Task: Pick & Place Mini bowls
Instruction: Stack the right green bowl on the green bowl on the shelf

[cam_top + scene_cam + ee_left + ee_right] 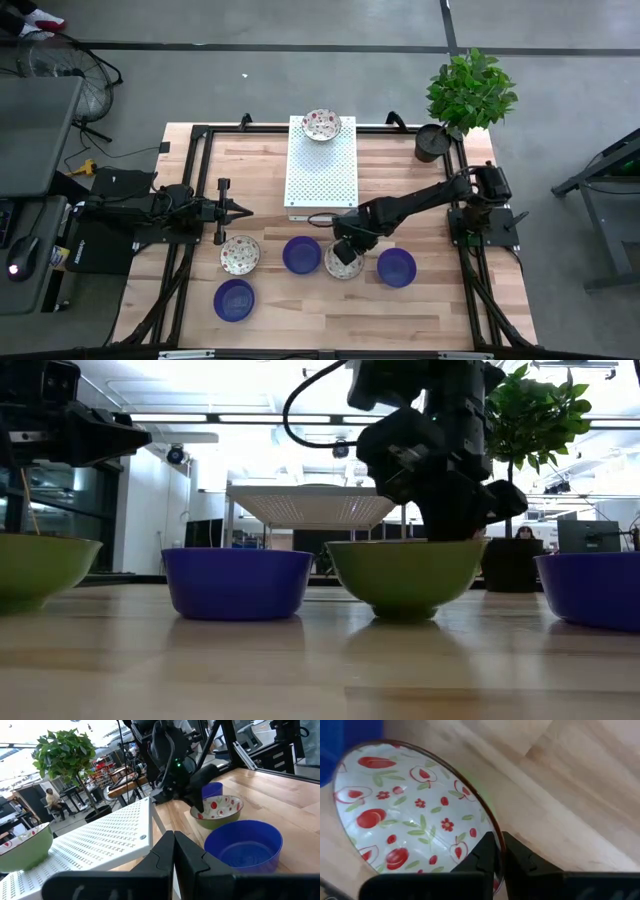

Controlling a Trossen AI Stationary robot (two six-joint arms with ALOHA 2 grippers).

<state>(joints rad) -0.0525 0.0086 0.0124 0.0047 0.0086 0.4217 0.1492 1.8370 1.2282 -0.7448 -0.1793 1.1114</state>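
Note:
Six mini bowls show in the high view. A floral bowl [321, 124] sits on the white perforated platform [322, 175]. On the wooden table stand a floral bowl [240, 254], a blue bowl [301, 254], a floral bowl [342, 264], a blue bowl [396, 267] and a blue bowl [234, 299]. My right gripper [346, 250] [498, 840] is down at the middle floral bowl [410, 815], shut on its rim. My left gripper [240, 210] [174, 842] hovers shut by the table's left side, above the left floral bowl, touching nothing. My right gripper pinches the rim [487, 822] of the floral bowl, one finger [484, 851] inside the bowl and the other outside. The fingers come from above, pointing down. The bowl [405, 575] stands upright with its foot on the table.
A dark plant pot [432, 143] with a leafy plant stands at the table's far right corner. Black frame rails [190, 180] run along the table's left, right and far edges. Bare wood lies along the near edge, right of the near blue bowl.

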